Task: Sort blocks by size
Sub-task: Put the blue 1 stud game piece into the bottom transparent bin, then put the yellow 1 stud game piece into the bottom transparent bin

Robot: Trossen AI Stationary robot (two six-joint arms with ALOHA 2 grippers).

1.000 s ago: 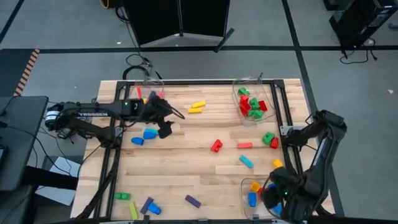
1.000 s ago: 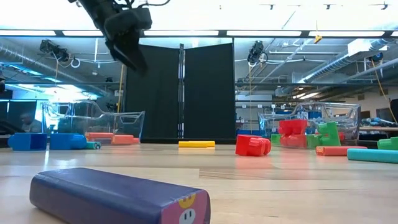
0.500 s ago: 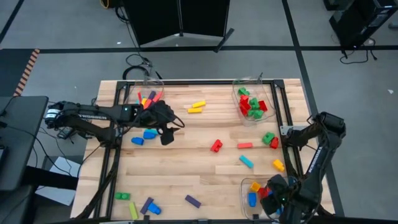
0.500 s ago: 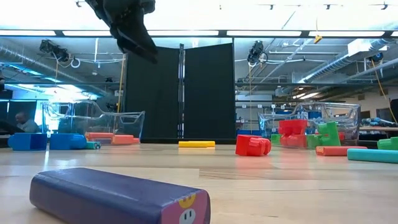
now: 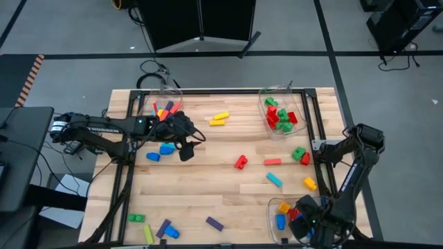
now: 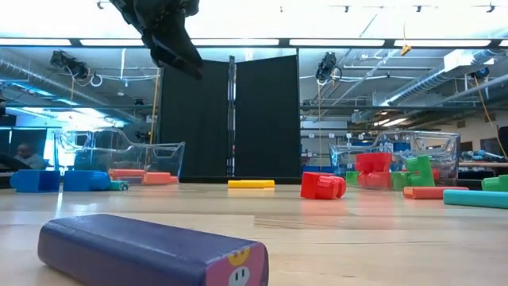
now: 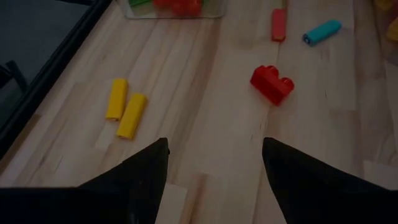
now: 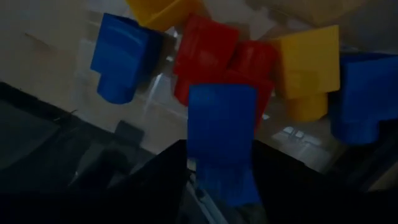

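Note:
Blocks lie scattered on the wooden table: two yellow ones (image 5: 219, 119), a red one (image 5: 240, 162), a red bar (image 5: 273, 162), a teal bar (image 5: 275, 180) and blue ones (image 5: 165, 149). My left gripper (image 7: 214, 146) hangs open above the table's left middle (image 5: 185, 150), with nothing between its fingers. My right gripper (image 8: 219, 146) points down over the clear bin (image 5: 275, 205) at the near right. It is shut on a blue block (image 8: 221, 124) just above the red, yellow and blue blocks lying in that bin. My right gripper pinches the blue block by two opposite sides (image 8: 198, 155) between its two fingers. The fingers come from above, pointing down. The block is lifted clear, over the red blocks (image 8: 208, 53) in the bin.
A clear bin (image 5: 280, 114) with red and green blocks stands at the far right. Another bin (image 5: 163, 105) with long bars stands at the far left. Green, purple and blue blocks (image 5: 166, 228) lie near the front left edge. A purple bar (image 6: 151, 253) lies close to the low camera.
My right gripper has come down toward the near right bin with the blue block. My left gripper has swung a little toward the near edge and turned slightly, its fingers still slanting down, still open.

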